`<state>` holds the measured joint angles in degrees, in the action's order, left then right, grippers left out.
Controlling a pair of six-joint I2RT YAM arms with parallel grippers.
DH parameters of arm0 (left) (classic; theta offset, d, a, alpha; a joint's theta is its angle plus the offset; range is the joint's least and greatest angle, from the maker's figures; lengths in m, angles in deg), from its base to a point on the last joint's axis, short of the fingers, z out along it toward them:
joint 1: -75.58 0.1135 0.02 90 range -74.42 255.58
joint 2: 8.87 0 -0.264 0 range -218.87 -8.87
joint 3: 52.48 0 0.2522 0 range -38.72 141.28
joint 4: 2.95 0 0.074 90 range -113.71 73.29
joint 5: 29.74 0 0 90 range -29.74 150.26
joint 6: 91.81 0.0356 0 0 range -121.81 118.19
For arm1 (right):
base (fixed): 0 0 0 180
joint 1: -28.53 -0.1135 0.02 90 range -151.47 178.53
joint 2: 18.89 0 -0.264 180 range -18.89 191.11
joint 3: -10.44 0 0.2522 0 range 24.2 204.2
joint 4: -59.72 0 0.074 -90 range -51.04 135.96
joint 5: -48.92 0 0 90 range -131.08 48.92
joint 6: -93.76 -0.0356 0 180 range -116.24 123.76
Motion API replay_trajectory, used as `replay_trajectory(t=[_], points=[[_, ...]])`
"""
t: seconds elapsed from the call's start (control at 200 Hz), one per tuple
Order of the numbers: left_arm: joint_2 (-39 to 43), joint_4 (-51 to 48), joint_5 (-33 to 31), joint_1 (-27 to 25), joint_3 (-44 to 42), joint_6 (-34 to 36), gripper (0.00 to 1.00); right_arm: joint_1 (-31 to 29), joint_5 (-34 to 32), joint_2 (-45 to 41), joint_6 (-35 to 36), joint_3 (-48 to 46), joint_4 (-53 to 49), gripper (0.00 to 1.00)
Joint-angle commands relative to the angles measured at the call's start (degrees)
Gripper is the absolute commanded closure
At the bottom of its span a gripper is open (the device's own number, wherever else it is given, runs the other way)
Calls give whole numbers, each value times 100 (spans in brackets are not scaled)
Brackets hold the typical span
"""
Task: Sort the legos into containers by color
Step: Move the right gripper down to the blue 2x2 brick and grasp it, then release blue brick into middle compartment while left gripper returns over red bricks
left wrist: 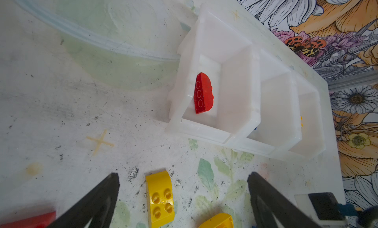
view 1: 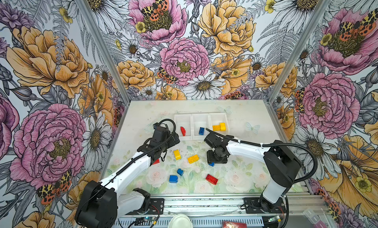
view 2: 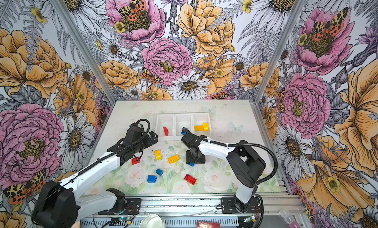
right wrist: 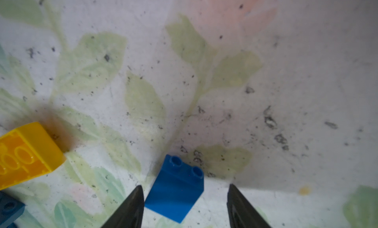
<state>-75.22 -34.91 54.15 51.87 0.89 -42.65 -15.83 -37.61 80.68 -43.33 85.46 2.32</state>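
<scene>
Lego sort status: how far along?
Done: white tray holds a red brick, a blue brick and two yellow bricks, one color per bin. In hand: right hand open astride a small blue brick, ungripped. Remaining: loose yellows, loose reds, loose blues, two each; left hand open, empty.

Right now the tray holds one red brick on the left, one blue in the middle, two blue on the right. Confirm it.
Not quite: the right bin holds two yellow bricks, not blue; both top views show it. The red brick and blue brick sit as stated.
</scene>
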Motion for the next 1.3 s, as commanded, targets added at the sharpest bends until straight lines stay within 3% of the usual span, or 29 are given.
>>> replay_trajectory(t=[0.0,0.35,0.5,0.885,1.296], points=[[87,-26,15,57,-94,-108,1,-44,-162,149,-20,159,-133,37],[177,-25,22,92,-149,-107,1,-74,-325,152,-2,156,-253,68],[211,-31,18,104,-165,-108,1,-73,-346,109,24,168,-251,75],[298,-30,31,116,-252,-108,1,133,-617,-264,457,992,-469,77],[544,-44,7,99,-462,-222,1,691,-943,1030,1542,3537,-593,76]])
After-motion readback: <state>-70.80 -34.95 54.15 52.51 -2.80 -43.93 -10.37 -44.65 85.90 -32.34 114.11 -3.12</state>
